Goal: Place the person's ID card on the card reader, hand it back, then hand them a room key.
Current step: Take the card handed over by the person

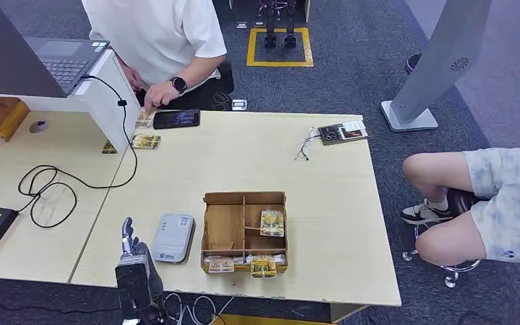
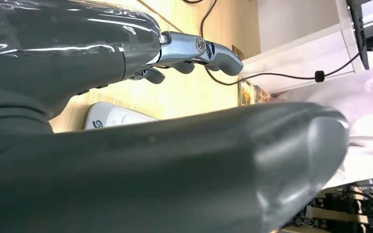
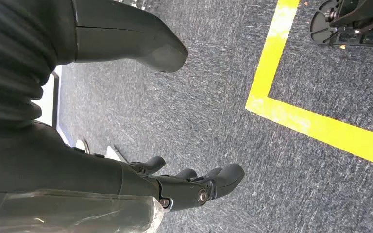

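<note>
On the desk (image 1: 325,176) the card reader (image 1: 174,237) lies just left of the divided box (image 1: 244,231), which holds cards. The left robot hand (image 1: 130,245) is left of the reader. A phone (image 1: 176,119) lies at the far edge.

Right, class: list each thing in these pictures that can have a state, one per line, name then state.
left hand: empty, fingers apart, raised beside the card reader.
right hand: empty, fingers loosely curled, hanging over the carpet.
card reader: flat on the table, no card on it.
wooden box: open-topped, cards in some compartments.
laptop: lid open.
phone: flat, screen up.
</note>
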